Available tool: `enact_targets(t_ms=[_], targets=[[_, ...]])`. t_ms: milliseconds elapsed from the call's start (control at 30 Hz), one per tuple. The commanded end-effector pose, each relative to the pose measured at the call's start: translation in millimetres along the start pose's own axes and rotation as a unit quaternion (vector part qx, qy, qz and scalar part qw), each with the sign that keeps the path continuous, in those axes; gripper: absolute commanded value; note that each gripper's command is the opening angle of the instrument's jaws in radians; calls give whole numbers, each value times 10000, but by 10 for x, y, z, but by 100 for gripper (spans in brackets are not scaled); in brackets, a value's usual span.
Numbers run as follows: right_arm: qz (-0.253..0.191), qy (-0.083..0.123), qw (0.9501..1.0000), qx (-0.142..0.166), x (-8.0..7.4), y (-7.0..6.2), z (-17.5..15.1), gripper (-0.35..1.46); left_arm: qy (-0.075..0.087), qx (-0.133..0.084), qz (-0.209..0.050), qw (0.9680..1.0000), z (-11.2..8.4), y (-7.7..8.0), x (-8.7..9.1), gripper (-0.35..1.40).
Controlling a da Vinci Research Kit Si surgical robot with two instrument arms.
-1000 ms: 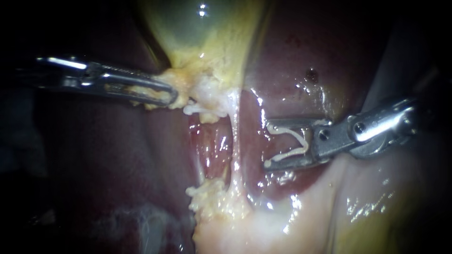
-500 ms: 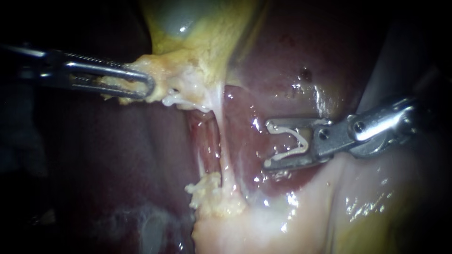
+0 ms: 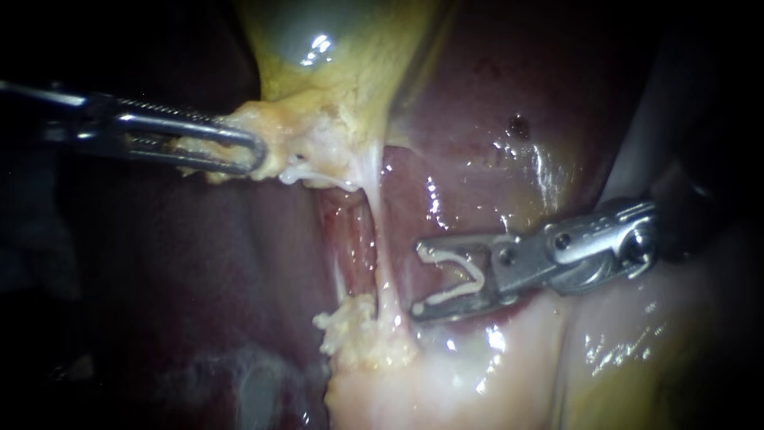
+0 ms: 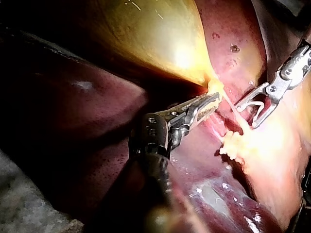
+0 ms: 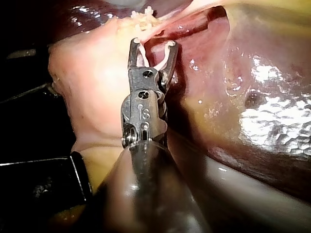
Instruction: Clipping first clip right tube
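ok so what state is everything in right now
left instrument, shut on tissue at the gallbladder's lower end
right instrument, holding the clip, just short of the tube
clip, open, not yet around the tube
tube, stretched taut, no clip on it

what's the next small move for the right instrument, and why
Probably ease the right instrument toward the tube until the open clip straddles it: the clip's mouth faces the tube but sits just short, and the left instrument holds the gallbladder stretched.
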Motion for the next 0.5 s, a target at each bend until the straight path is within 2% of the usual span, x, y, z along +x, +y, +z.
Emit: enact_targets(t_ms=[33,233,500], targets=[[67,29,10000,11,-2,2,5,50,-4,-11,0,10000,0,0,0,-35],[424,189,9989,81,-3,11,23,49,-4,-10,0,10000,0,0,0,-35],[564,313,9975,291,3,17,41,48,-3,-9,0,10000,1,0,0,-35]])
